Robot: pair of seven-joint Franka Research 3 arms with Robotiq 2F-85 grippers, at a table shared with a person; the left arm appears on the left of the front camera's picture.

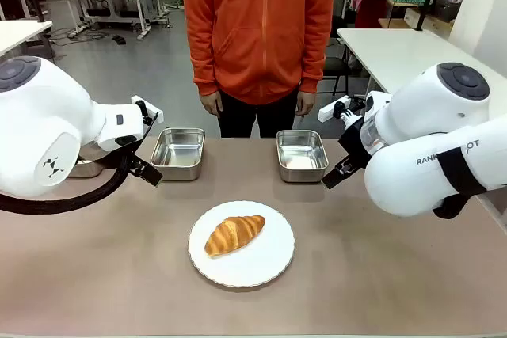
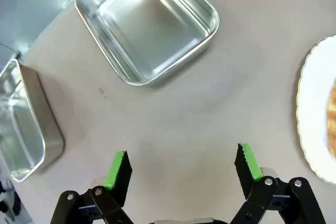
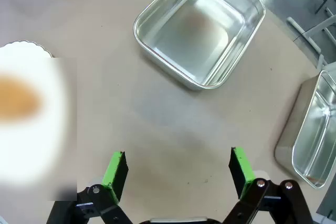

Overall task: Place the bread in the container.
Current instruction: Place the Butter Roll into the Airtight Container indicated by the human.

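Note:
The bread, a golden-brown croissant, lies on a round white plate at the table's front middle. Two shiny steel pans that look alike stand behind it, one at the left and one at the right; I cannot tell which is the container. My left gripper hangs open over bare table, short of the left pan. My right gripper is open too, above bare table short of the right pan. Both hold nothing. The plate shows blurred in the right wrist view.
A person in an orange hoodie stands at the far edge, hands down. Another pan sits at the table's left end, and another at the right end. White tables stand farther back on both sides.

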